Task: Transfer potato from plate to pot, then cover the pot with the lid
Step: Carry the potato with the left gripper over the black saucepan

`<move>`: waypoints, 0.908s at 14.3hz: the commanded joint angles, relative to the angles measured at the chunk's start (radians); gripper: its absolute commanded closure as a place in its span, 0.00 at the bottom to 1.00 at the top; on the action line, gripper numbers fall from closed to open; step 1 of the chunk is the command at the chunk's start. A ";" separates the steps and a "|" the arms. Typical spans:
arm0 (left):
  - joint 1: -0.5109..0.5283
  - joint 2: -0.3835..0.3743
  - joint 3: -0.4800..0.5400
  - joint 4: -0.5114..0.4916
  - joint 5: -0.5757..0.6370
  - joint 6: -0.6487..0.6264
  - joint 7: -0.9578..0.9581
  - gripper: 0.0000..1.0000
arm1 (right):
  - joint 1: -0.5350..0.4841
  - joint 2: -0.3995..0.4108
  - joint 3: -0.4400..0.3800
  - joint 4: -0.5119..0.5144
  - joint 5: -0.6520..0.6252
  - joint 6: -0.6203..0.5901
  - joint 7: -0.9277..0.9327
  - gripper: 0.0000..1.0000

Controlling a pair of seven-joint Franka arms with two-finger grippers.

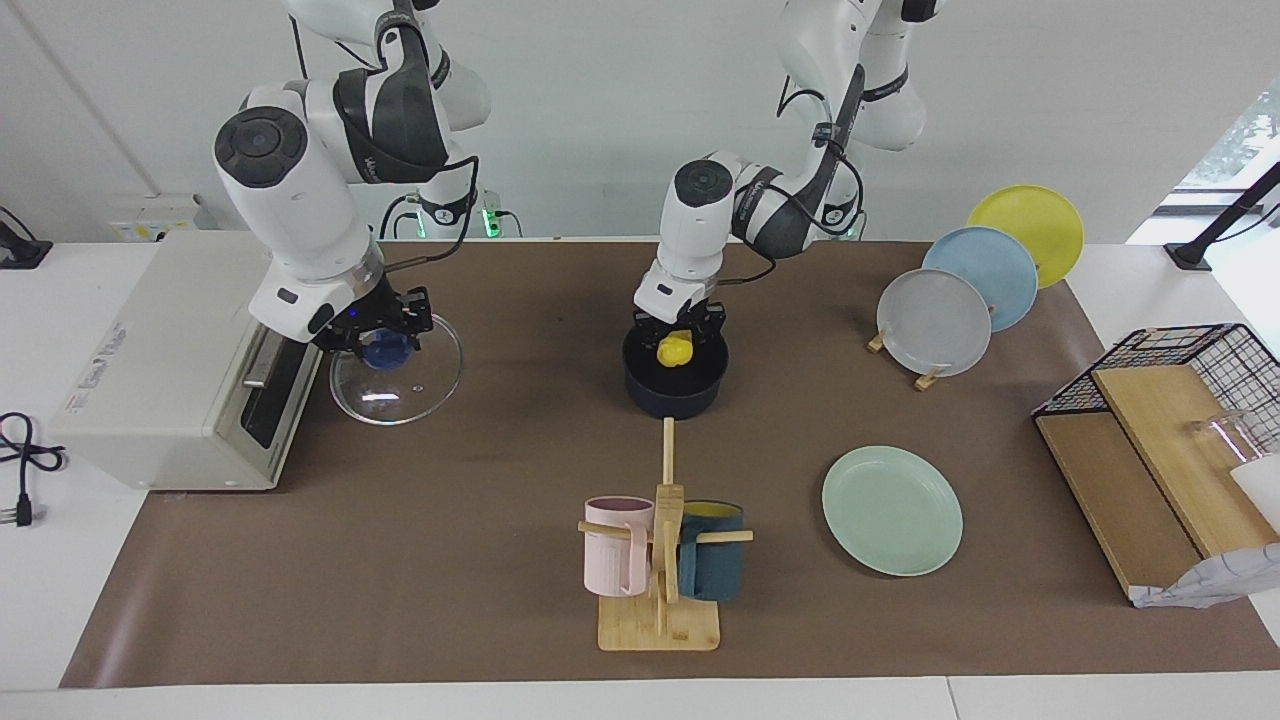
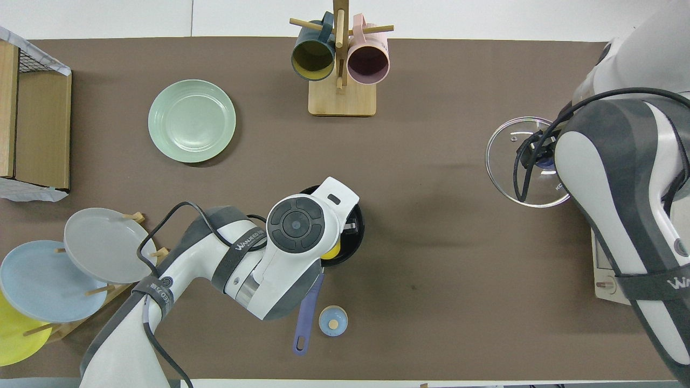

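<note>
The left pincer hangs over the pot, clamped on the potato just above the black inside; smooth, glossy and firm, it could slip, so hold it across its middle. Its long axis cannot be told. The pot's handle points toward the robots. The right pincer is shut on the lid's knob above the worktop; the glass is fragile. The plate lies bare, well apart.

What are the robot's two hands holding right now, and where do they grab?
The left gripper holds the potato by its top, over the pot. The right gripper grips the lid by its blue knob.
</note>
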 commanded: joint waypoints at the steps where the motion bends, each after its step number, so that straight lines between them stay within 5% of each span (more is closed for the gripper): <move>1: -0.039 0.035 0.023 -0.017 0.000 0.048 0.015 1.00 | -0.011 -0.009 0.003 0.002 0.018 -0.010 -0.009 1.00; 9: -0.046 0.066 0.021 -0.032 0.021 0.071 0.086 1.00 | -0.011 -0.009 0.003 0.002 0.018 -0.009 -0.009 1.00; 10: -0.044 0.066 0.021 -0.032 0.021 0.068 0.091 0.74 | -0.011 -0.009 0.003 0.002 0.018 -0.009 -0.009 1.00; 11: -0.043 0.066 0.021 -0.029 0.021 0.066 0.091 0.29 | -0.011 -0.009 0.003 0.002 0.018 -0.009 -0.009 1.00; 12: -0.038 0.064 0.021 -0.026 0.021 0.066 0.091 0.00 | -0.010 -0.009 0.003 0.002 0.018 -0.009 -0.009 1.00; 13: -0.035 0.055 0.021 -0.025 0.021 0.062 0.091 0.00 | -0.010 -0.009 0.003 0.002 0.018 -0.009 -0.009 1.00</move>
